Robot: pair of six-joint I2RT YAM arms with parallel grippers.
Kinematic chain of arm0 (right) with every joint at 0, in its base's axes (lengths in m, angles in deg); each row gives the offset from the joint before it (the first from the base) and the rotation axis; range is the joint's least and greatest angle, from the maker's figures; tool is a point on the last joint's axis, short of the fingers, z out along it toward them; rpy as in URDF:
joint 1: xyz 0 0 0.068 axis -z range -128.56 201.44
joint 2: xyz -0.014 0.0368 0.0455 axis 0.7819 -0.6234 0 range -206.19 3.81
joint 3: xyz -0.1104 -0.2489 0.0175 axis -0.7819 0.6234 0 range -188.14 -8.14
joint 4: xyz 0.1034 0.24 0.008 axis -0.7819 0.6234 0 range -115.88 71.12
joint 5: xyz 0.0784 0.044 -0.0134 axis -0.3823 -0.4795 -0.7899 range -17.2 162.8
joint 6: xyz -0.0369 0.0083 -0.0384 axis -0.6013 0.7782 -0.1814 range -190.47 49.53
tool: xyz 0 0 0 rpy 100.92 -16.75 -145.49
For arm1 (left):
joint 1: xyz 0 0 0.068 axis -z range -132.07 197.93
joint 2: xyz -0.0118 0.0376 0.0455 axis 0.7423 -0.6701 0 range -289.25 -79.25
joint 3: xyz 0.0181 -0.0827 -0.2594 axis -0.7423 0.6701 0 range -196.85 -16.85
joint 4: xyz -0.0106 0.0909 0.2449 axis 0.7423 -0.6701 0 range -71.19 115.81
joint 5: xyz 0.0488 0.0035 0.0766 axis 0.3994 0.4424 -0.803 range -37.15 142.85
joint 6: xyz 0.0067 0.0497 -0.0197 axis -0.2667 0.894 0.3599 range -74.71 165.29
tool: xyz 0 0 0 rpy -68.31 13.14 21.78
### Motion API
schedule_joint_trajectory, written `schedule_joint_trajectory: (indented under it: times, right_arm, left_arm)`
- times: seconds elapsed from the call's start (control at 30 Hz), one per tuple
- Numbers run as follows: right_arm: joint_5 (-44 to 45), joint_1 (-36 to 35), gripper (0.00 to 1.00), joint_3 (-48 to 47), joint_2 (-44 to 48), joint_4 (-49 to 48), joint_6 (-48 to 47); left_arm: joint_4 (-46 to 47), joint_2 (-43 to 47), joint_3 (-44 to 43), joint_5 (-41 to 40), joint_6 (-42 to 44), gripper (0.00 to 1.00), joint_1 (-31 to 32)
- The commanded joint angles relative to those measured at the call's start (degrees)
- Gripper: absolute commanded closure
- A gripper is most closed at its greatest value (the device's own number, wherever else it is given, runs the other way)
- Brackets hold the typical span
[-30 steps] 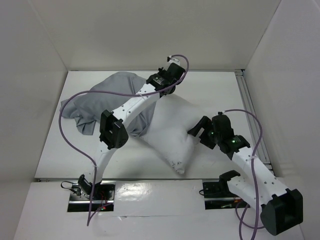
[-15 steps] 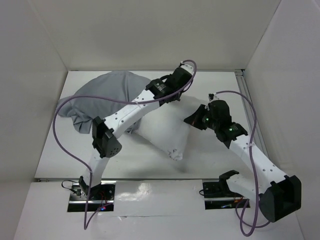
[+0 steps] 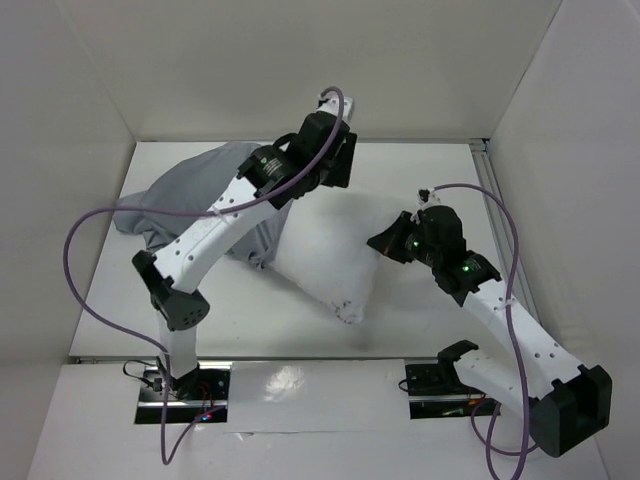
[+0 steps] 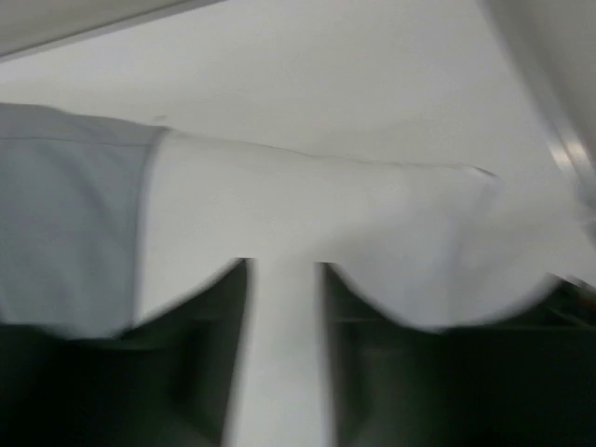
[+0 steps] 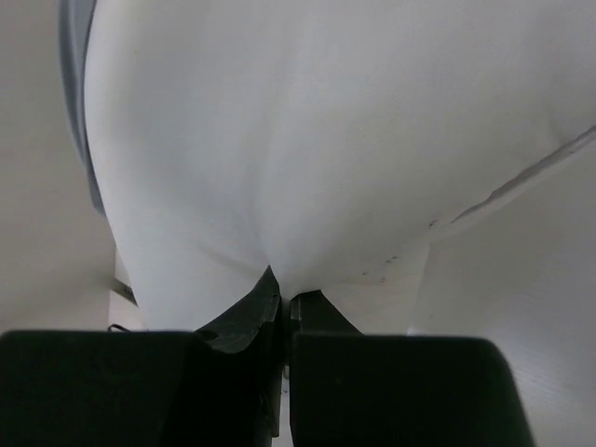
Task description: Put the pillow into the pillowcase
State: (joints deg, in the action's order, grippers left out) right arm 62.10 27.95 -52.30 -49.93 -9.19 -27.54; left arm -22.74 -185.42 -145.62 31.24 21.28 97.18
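The white pillow lies mid-table, and its left end sits in the mouth of the grey pillowcase, which is bunched at the back left. My right gripper is at the pillow's right edge. In the right wrist view it is shut, pinching a fold of the pillow. My left gripper hovers over the pillow's far edge. The left wrist view is blurred; there my left gripper shows a narrow gap between its fingers, above the pillow and the pillowcase.
White walls enclose the table on three sides. A metal rail runs along the right edge. Purple cables loop from both arms. The left arm's elbow hangs over the table's front left.
My right gripper has shut on the pillow's right edge and drawn it slightly back. The left arm has swung, its elbow moving left and its gripper shifting over the pillow's far edge.
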Motion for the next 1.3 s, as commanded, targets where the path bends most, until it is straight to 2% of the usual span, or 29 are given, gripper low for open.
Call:
schedule_joint_trajectory:
  times: [0.0, 0.03, 0.1, 0.3, 0.4, 0.57, 0.6, 0.7, 0.73, 0.8, 0.83, 0.87, 0.97, 1.07, 1.13, 1.17, 1.27]
  right_arm:
    - [1.6, -0.4, 1.00, 0.4, 3.4, -1.4, -0.9]
    - [1.6, -0.9, 1.00, 0.9, 3.4, -0.4, -1.6]
    - [1.6, -0.9, 1.00, 0.9, 3.9, 0.1, -2.2]
    - [3.6, -1.5, 1.00, 1.4, 5.7, 3.8, -3.3]
    - [4.1, -1.5, 1.00, 2.0, 5.7, 5.0, -3.3]
    - [5.2, -1.5, 1.00, 2.0, 6.3, 6.8, -3.8]
    - [5.2, -1.5, 1.00, 2.0, 6.8, 7.4, -3.8]
    - [5.2, -1.5, 1.00, 2.6, 6.8, 7.4, -3.8]
    - [5.2, -1.5, 1.00, 2.6, 6.8, 7.4, -3.8]
    - [4.6, -1.5, 1.00, 2.6, 6.2, 6.8, -3.8]
    - [4.6, -1.5, 1.00, 2.6, 6.2, 6.8, -3.8]
    - [4.6, -1.5, 1.00, 2.6, 5.7, 6.2, -3.8]
    - [4.1, -1.5, 1.00, 2.1, 5.0, 5.5, -3.8]
    - [3.3, -1.5, 1.00, 1.2, 2.3, 1.7, -4.3]
    - [2.7, -2.0, 1.00, -1.4, 0.7, -0.2, -4.4]
    - [2.2, -2.0, 1.00, -2.5, -0.7, -2.1, -4.4]
    - [3.8, -3.4, 1.00, -7.3, -1.4, -2.1, -4.4]
  left_arm:
    - [-6.1, -7.0, -1.2, -14.8, 1.1, 0.30, -4.9]
    - [-6.1, -8.3, -1.2, -19.1, 2.3, 0.17, -5.6]
    - [-6.1, -11.1, -1.2, -21.1, 3.7, 0.00, -5.6]
    - [-6.9, -15.9, 0.2, -26.2, 3.4, 0.00, -6.8]
    - [-7.4, -18.2, 0.2, -26.8, 3.4, 0.06, -8.4]
    - [-9.0, -20.0, -1.1, -26.8, 2.8, 0.23, -10.6]
    - [-9.0, -20.0, -1.1, -27.3, 2.8, 0.31, -10.6]
    - [-9.0, -19.4, -1.7, -26.0, 3.4, 0.47, -11.7]
    - [-8.4, -19.4, -2.2, -25.4, 4.1, 0.63, -11.7]
    - [-8.4, -19.4, -2.9, -24.7, 4.7, 0.77, -11.7]
    - [-8.4, -18.9, -2.9, -24.7, 4.7, 0.92, -11.2]
    - [-7.9, -18.4, -2.9, -23.6, 4.7, 0.99, -10.7]
    - [-7.1, -15.4, -3.4, -20.8, 6.0, 1.00, -6.6]
    - [-5.5, -10.9, -3.4, -11.7, 6.7, 1.00, -0.1]
    - [-4.9, -8.5, -3.4, 1.9, 3.2, 1.00, 3.0]
    - [-3.6, -6.0, -2.4, 13.4, 1.4, 1.00, 5.9]
    - [2.3, -1.6, 1.4, 25.6, -5.9, 1.00, 11.1]
